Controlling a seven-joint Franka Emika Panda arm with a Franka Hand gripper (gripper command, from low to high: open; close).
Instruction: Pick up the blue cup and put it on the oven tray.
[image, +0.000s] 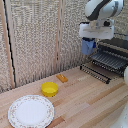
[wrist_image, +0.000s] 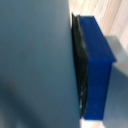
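Nearest, a white patterned plate (image: 31, 111) is seen; the blue cup (image: 88, 46) is held aloft by the gripper (image: 90, 44), beside the oven tray (image: 107, 61).

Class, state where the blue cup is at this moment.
In the exterior view the blue cup is off the table, held in the pincer at upper right, just to the exterior view's left of the oven tray.

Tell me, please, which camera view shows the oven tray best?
The exterior view shows it best: the oven tray appears whole as a dark rack of parallel bars at that view's right, with the blue cup held in the pincer just to its left. The wrist view shows only blue surfaces close up and a strip of light table, no tray.
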